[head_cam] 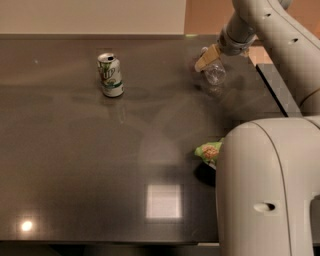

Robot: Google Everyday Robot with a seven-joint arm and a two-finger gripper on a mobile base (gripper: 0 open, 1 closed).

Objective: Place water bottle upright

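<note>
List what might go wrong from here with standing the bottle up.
1. The water bottle is slim and sits just below the gripper. It is hard to tell whether it is plumb, so it may topple on release.
2. The table is glossy, and the bottle is near its far right edge. A fallen bottle could roll off there.

You get one high view, angled down across the table (75,175).
It looks from above the near edge toward the far wall (90,15), set back enough to take in most of the tabletop. The robot's arm (265,190) looms close at your lower right. The jaws are small at the far right, just beside the water bottle (215,75), and the can (110,75) stands far left.
</note>
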